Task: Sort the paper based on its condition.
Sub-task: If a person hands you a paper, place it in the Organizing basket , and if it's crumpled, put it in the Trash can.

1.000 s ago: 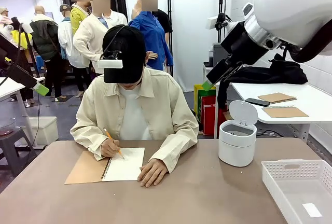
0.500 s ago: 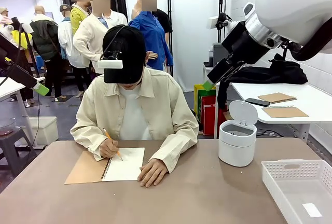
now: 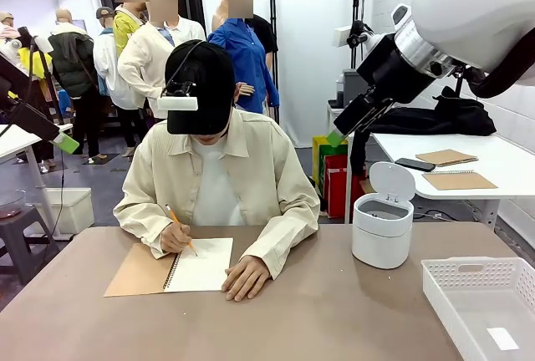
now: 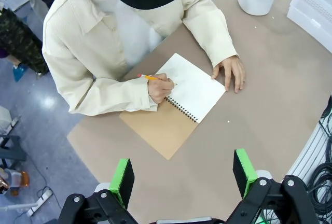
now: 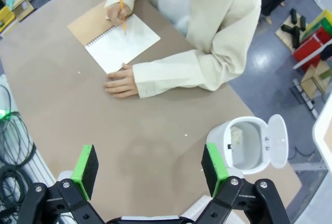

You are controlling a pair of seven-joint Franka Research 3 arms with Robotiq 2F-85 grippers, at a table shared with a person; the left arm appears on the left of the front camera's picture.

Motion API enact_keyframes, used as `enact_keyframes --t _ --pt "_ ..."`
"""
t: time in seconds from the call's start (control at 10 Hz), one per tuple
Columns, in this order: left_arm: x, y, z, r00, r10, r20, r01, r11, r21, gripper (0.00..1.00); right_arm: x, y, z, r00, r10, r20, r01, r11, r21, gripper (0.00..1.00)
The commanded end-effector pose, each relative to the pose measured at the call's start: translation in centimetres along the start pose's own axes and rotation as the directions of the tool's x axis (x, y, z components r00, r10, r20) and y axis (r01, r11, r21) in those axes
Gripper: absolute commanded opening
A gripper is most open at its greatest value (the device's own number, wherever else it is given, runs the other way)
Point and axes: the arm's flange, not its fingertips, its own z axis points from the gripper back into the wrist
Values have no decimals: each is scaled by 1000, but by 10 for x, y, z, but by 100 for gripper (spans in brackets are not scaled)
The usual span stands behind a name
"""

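No loose paper is in view. A person at the far side writes with a pencil (image 3: pixel 180 229) on the white page of an open spiral notebook (image 3: pixel 201 266) with a brown cover, the other hand (image 3: pixel 244 278) resting at its corner. In the left wrist view my left gripper (image 4: pixel 184 175) hangs open high above the notebook (image 4: pixel 194 89), holding nothing. My right gripper (image 5: pixel 150 167) is open and empty too, high over the table between the person's hand (image 5: pixel 120 85) and the bin (image 5: pixel 244 146). One green-tipped finger (image 3: pixel 334 137) of it shows in the front view.
A white bin (image 3: pixel 382 227) with its lid up stands at the right; something pale and crumpled lies inside, I cannot tell what. A white perforated tray (image 3: pixel 468 265) sits at the near right corner. Brown notebooks (image 3: pixel 458 180) lie on a side table behind.
The person's pencil hand is in the same place on the page. Both arms hold still.
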Motion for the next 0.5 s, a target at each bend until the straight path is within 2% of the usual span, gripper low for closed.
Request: enact_keyframes --t 0.0,0.4 --pt "5 -13 14 999 34 15 -33 998 -50 100 -2 14 7 999 -50 10 49 997 67 100" --pt "5 -22 19 999 28 19 -26 996 -87 100 -1 34 9 995 -57 78 55 998 27 100"
